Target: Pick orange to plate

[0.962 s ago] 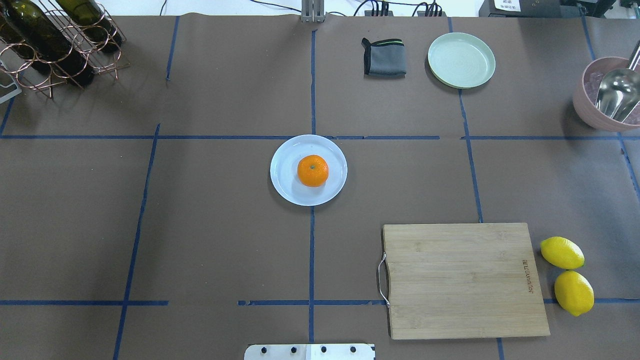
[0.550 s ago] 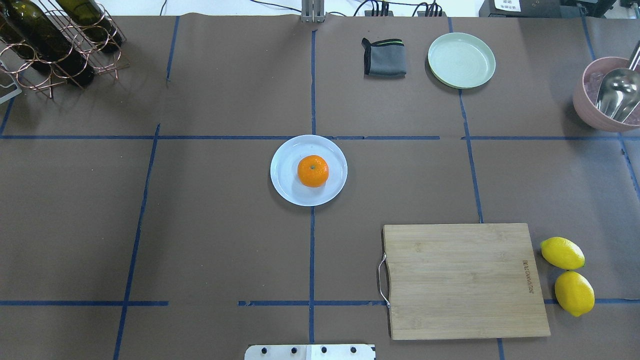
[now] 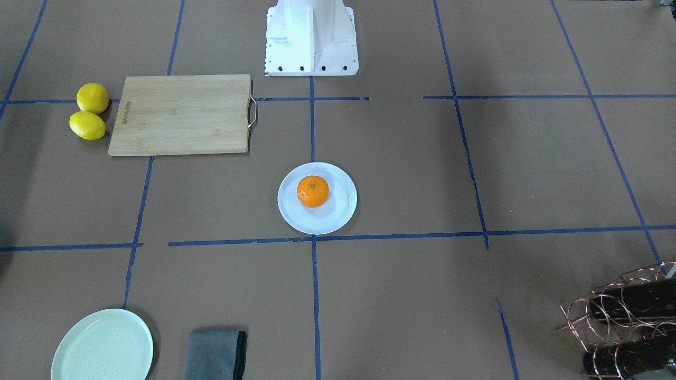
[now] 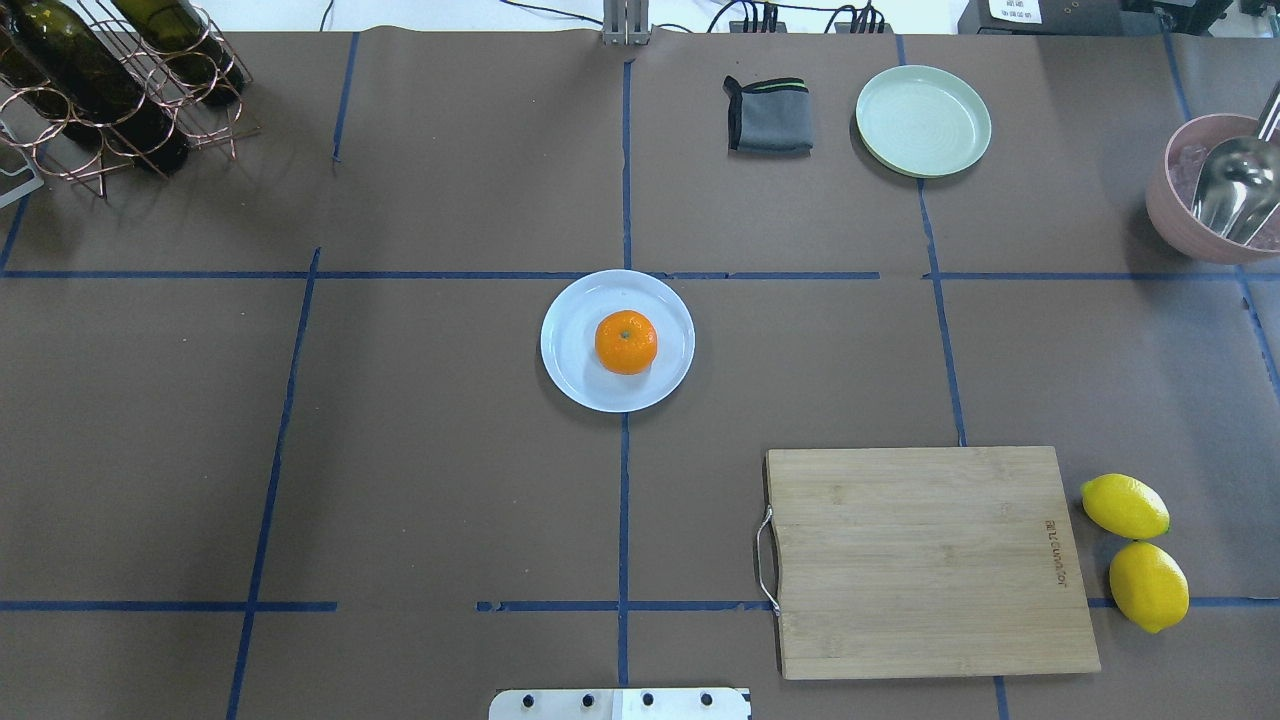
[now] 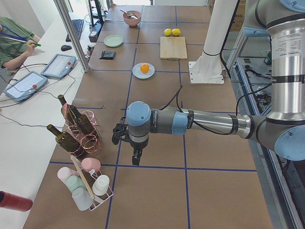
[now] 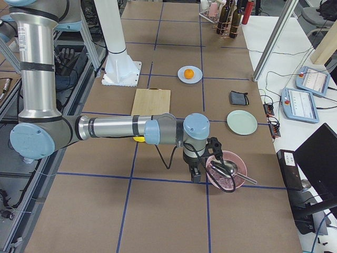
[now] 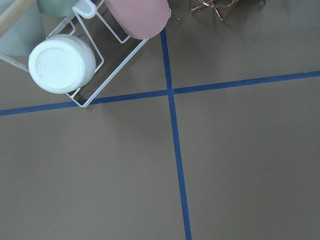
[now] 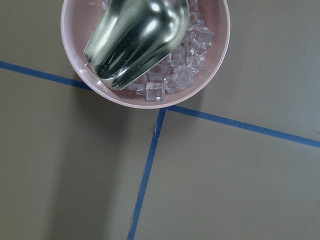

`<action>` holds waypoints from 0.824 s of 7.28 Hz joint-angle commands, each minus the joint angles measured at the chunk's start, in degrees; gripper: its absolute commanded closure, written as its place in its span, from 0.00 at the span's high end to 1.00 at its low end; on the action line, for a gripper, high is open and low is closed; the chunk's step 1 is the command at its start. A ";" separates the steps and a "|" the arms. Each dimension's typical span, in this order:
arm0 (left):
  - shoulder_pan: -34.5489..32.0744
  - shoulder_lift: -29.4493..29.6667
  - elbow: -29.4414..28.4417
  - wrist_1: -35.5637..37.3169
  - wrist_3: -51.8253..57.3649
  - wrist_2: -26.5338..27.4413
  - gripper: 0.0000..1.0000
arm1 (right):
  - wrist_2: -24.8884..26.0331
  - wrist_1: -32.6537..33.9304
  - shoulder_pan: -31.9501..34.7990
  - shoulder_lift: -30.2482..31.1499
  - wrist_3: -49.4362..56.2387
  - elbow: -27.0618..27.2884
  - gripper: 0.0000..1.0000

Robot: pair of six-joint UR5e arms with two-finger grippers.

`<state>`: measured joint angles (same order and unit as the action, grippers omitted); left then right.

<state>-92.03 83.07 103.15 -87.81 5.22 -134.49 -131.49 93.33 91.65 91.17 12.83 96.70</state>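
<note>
1. Exterior front-facing: the orange [image 3: 312, 191] sat stem-up on the plate [image 3: 342, 214], a little off centre but well inside the raised rim, which I judged would stop it rolling off. The plate lay mid-bench [image 3: 528, 174], where the blue tape [image 3: 401, 236] lines cross. No arm was in frame.
2. Overhead exterior: same arrangement, with the orange resting free and nothing touching it. The cutting board [image 4: 930, 560] and two lemons [image 4: 1124, 505] lay well apart on the robot's right. The mint-green plate [image 4: 922, 120] at the far edge held nothing. Judgement: placement looked complete, nothing left to carry.
3. Exterior left: the left end effector [image 5: 136, 158] hung pointing down over bare bench beside the bottle rack [image 5: 78, 129], well apart from the plate. It was too small here, so I could not tell whether its fingers were apart or together.
4. Exterior right: the right end effector [image 6: 196, 174] hung just beside the pink bowl [image 6: 238, 162], likewise far from the plate. Finger state could not be told here either.
5. Left wrist-mounted: only bench, tape, a corner of the cup rack [image 7: 100, 75] and the foot of the bottle rack showed. No fingers were in frame.
6. Right wrist-mounted: the view looked down on the bowl of ice cubes [image 8: 165, 82] and its metal scoop [image 8: 140, 35]. No fingers were visible. Judgement: both arms parked wide left the plate unobstructed.
</note>
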 commanded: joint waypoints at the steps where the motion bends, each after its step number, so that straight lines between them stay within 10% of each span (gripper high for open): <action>1: -0.08 -0.72 0.29 -0.08 -0.04 0.20 1.00 | -0.08 0.10 0.02 0.06 0.00 -0.11 1.00; 6: -0.08 -0.72 0.29 0.01 -0.04 0.29 1.00 | -0.17 0.19 -0.07 0.76 -0.09 -0.11 1.00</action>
<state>-92.10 82.36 103.52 -87.83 5.19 -134.18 -131.65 93.51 91.59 91.78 12.75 96.59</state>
